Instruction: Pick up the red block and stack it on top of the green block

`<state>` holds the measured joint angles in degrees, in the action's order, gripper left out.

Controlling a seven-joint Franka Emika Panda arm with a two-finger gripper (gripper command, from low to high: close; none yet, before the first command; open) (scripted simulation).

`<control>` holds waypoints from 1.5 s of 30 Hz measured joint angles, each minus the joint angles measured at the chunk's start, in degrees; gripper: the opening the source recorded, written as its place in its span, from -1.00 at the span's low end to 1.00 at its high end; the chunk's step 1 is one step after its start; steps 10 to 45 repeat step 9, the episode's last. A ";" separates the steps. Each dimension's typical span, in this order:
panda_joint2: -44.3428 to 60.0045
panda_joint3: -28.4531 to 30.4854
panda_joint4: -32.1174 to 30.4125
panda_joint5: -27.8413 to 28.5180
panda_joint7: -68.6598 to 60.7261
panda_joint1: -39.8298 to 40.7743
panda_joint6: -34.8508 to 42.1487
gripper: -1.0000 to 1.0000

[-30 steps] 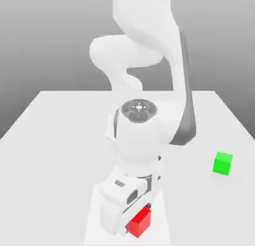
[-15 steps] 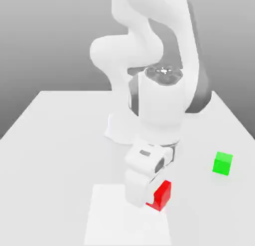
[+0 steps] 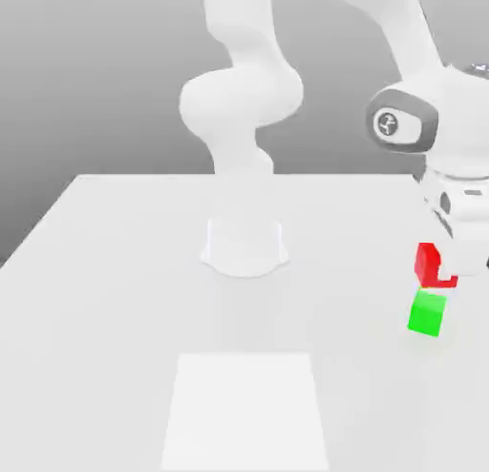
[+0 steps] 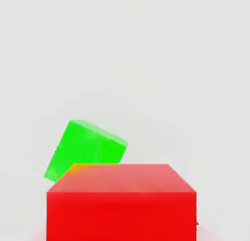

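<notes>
Red block (image 3: 425, 266): swung since the earlier frames from the pale square (image 3: 244, 413) towards the exterior view's right, now held aloft.
Jaws (image 3: 444, 268): clenched on it.
Green block (image 3: 426, 313): below, off to one side and turned askew to the red; I'd shift sideways and twist before lowering.
Bench (image 3: 115, 317): under the green block.

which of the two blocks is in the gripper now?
The red block, held up by the gripper; the green block sits on the table, ungripped.
</notes>
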<state>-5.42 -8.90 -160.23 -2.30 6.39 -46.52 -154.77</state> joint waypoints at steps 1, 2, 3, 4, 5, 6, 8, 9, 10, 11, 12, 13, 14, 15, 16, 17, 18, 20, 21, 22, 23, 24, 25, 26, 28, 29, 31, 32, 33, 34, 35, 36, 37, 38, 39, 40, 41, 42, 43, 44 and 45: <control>1.58 -0.18 -0.01 0.41 0.36 -0.20 -1.59 -1.00; 3.38 -0.29 0.02 0.96 0.77 -0.10 -3.37 -1.00; 5.29 0.46 0.07 1.75 1.36 -0.89 -5.22 -1.00; 7.27 0.71 0.14 2.78 2.11 -0.96 -7.11 -1.00; 9.27 1.24 0.20 3.96 2.97 -1.03 -9.01 -1.00; 10.58 1.63 0.24 4.79 3.57 -1.20 -10.26 1.00; 10.58 1.63 0.24 4.79 3.57 -1.19 -10.26 1.00; 10.58 1.63 0.24 4.79 3.57 -1.19 -10.26 1.00; 10.58 1.63 0.24 4.79 3.57 -1.19 -10.26 1.00; 10.58 1.63 0.24 4.79 3.57 -1.19 -10.26 1.00; 10.58 1.63 0.24 4.79 3.57 -1.19 -10.26 1.00; 10.58 1.63 0.24 4.79 3.57 -1.19 -10.26 1.00; 10.58 1.63 0.24 4.79 3.57 -1.19 -10.26 1.00; 10.58 1.63 0.24 4.79 3.57 -1.19 -10.26 1.00; 10.58 1.63 0.24 4.79 3.57 -1.19 -10.26 1.00; 10.58 1.63 0.24 4.79 3.57 -1.19 -10.26 1.00; 10.58 1.63 0.24 4.79 3.57 -1.19 -10.26 1.00; 10.58 1.63 0.24 4.79 3.57 -1.19 -10.26 1.00; 10.58 1.63 0.24 4.79 3.57 -1.19 -10.26 1.00; 10.58 1.63 0.24 4.79 3.57 -1.19 -10.26 1.00; 10.58 1.63 0.24 4.79 3.57 -1.19 -10.26 1.00; 10.58 1.63 0.24 4.79 3.57 -1.19 -10.26 1.00; 10.58 1.63 0.24 4.79 3.57 -1.19 -10.26 1.00; 10.58 1.63 0.24 4.79 3.57 -1.19 -10.26 1.00; 10.58 1.63 0.24 4.79 3.57 -1.19 -10.26 1.00; 10.58 1.63 0.24 4.79 3.57 -1.19 -10.26 1.00; 10.58 1.63 0.24 4.79 3.57 -1.19 -10.26 1.00; 10.58 1.63 0.24 4.79 3.57 -1.19 -10.26 1.00; 10.58 1.63 0.24 4.79 3.57 -1.19 -10.26 1.00; 10.58 1.63 0.24 4.79 3.57 -1.19 -10.26 1.00; 10.58 1.63 0.24 4.79 3.57 -1.19 -10.26 1.00; 10.58 1.63 0.24 4.79 3.57 -1.19 -10.26 1.00; 10.58 1.63 0.24 4.79 3.57 -1.19 -10.26 1.00; 10.58 1.63 0.24 4.79 3.57 -1.19 -10.26 1.00; 10.58 1.63 0.24 4.79 3.57 -1.19 -10.26 1.00; 10.58 1.63 0.24 4.79 3.57 -1.19 -10.26 1.00; 10.58 1.63 0.24 4.79 3.57 -1.19 -10.26 1.00; 10.58 1.63 0.24 4.79 3.57 -1.19 -10.26 1.00; 10.58 1.63 0.24 4.79 3.57 -1.19 -10.26 1.00; 10.58 1.63 0.24 4.79 3.57 -1.19 -10.26 1.00; 10.58 1.63 0.24 4.79 3.57 -1.19 -10.26 1.00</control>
